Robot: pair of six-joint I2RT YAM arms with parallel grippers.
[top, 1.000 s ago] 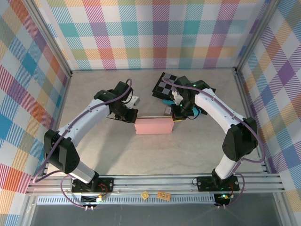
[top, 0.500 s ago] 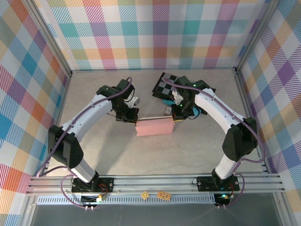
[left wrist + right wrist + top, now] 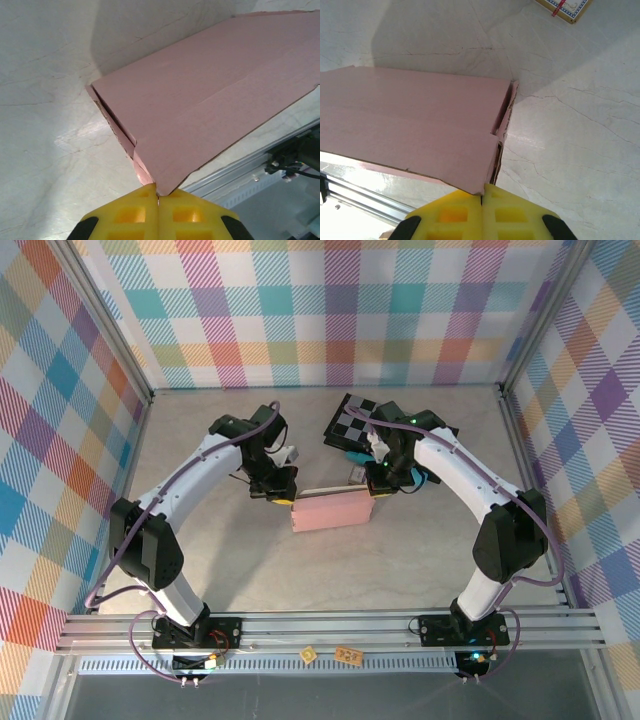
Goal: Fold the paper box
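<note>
The dusty-pink paper box (image 3: 330,512), a flattish creased carton, lies mid-desk (image 3: 400,560), one end corner pinched tight in the left fingers (image 3: 131,216), the opposite corner in the right fingers (image 3: 454,216).

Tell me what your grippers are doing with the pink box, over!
Left gripper: jaws shut on paper box corner. Right gripper: jaws shut on its other end. Box flattish, held between both. Checkered board behind, apart from it.

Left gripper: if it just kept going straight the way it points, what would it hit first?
The paper box. The left gripper is shut on one corner of it, so going straight on would probably just push into that pink sheet lying right ahead.
</note>
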